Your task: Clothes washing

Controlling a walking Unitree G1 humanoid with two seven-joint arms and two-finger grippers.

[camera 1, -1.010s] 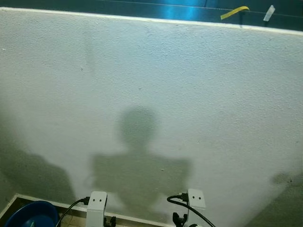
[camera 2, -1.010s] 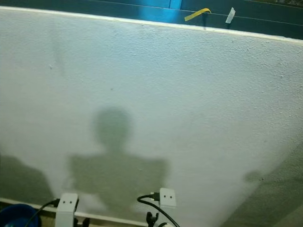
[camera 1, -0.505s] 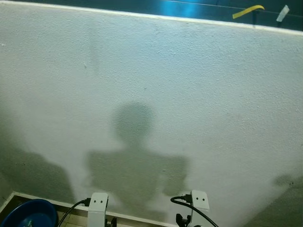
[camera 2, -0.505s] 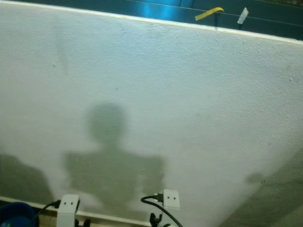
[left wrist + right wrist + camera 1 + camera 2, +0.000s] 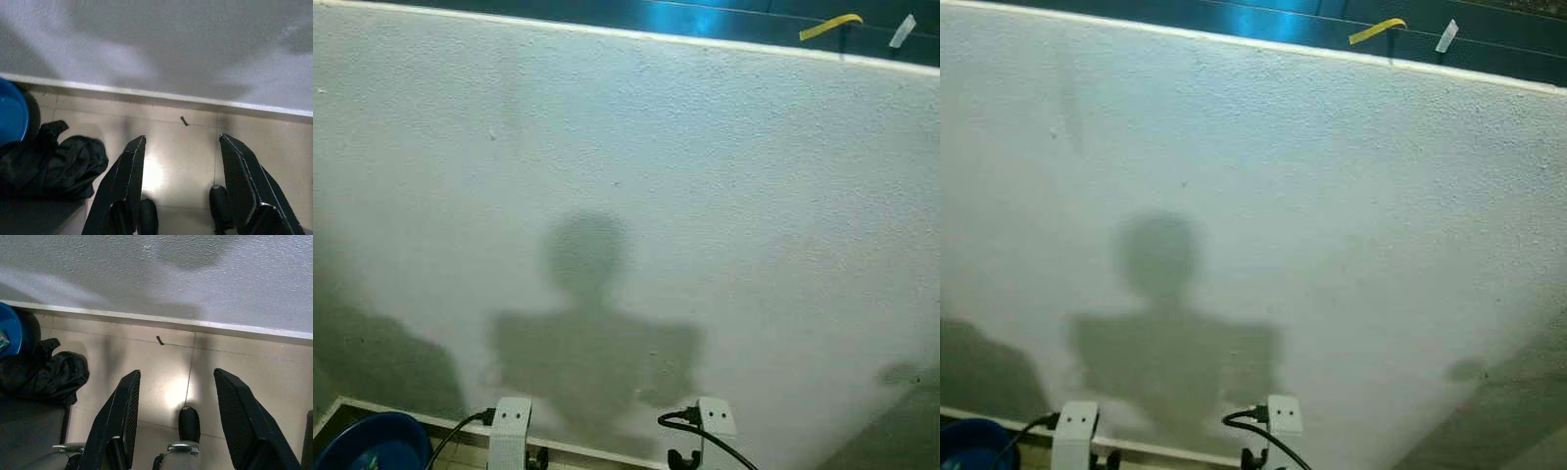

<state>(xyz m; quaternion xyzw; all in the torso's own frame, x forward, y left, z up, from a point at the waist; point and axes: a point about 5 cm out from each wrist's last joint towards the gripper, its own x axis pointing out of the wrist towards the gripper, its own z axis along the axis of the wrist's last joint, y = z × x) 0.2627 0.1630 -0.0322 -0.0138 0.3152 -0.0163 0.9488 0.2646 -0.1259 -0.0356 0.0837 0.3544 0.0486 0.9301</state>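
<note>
wall (image 5: 705, 196) close ahead | blue basin (image 5: 367, 446) far L | black cloth (image 5: 49, 159) beside it

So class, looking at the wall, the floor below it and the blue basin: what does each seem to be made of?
Wall: probably painted plaster, matt white, with a grainy, pebbled texture.
Floor: likely glazed ceramic tile, beige, with grout lines and a glossy light reflection.
Blue basin: probably plastic, given its smooth, uniform colour and rounded rim, though little of it shows.

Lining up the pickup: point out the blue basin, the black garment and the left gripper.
Blue basin (image 5: 372, 446), left eye view, its inner floor.
Black garment (image 5: 54, 164), left wrist view, middle of the heap.
Left gripper (image 5: 183, 147), left wrist view, midway between fingertips.
</note>
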